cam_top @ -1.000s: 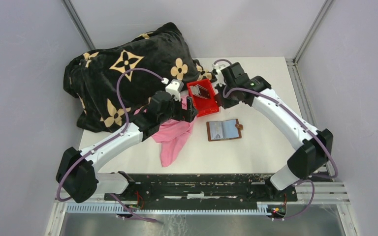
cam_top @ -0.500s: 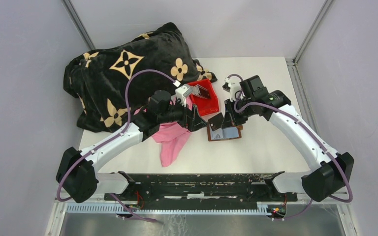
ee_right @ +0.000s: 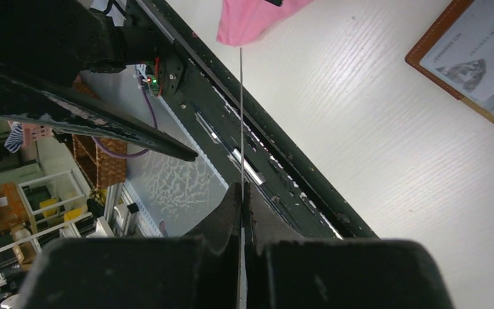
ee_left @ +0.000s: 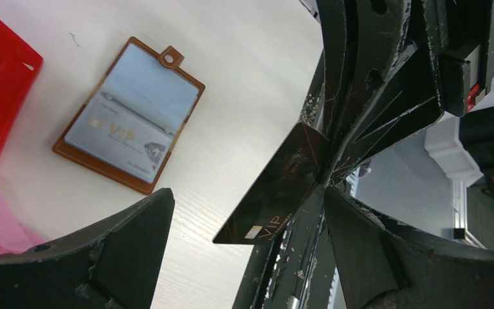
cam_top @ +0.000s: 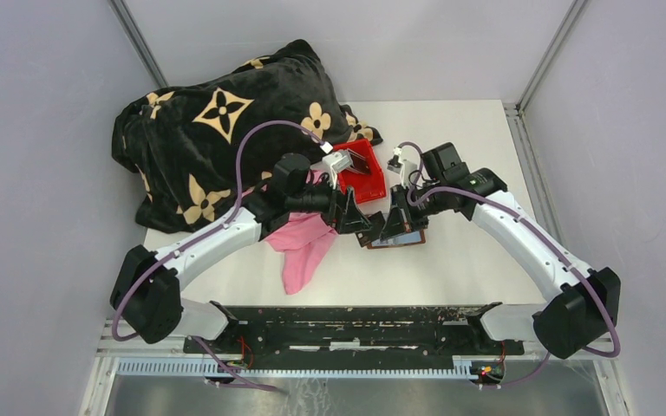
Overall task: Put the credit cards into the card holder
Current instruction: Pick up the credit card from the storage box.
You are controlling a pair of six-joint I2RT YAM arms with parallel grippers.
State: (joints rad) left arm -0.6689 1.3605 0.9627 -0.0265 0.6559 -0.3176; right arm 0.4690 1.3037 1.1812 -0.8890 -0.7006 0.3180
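White wood-grain table [cam_top: 460,264] is sitting between plain grey walls [cam_top: 43,199], with metal frame posts in the corners. Black blanket [cam_top: 199,130] with a tan flower print is lying heaped at the far left, and a pink cloth [cam_top: 303,247] is lying near it. Red bin [cam_top: 368,185] is holding several cards [cam_top: 361,162]. Card holder [ee_left: 128,114] is lying open on the table beside the bin, with a silver card [ee_left: 119,138] reading "VIP" in its clear pocket. Right gripper [ee_right: 241,190] is pinching a dark card [ee_left: 276,187] by its edge above the table, near the holder; gold "VIP" is showing, smaller print unreadable. Left gripper [cam_top: 349,217] is gaping wide, holding nothing, facing that card.
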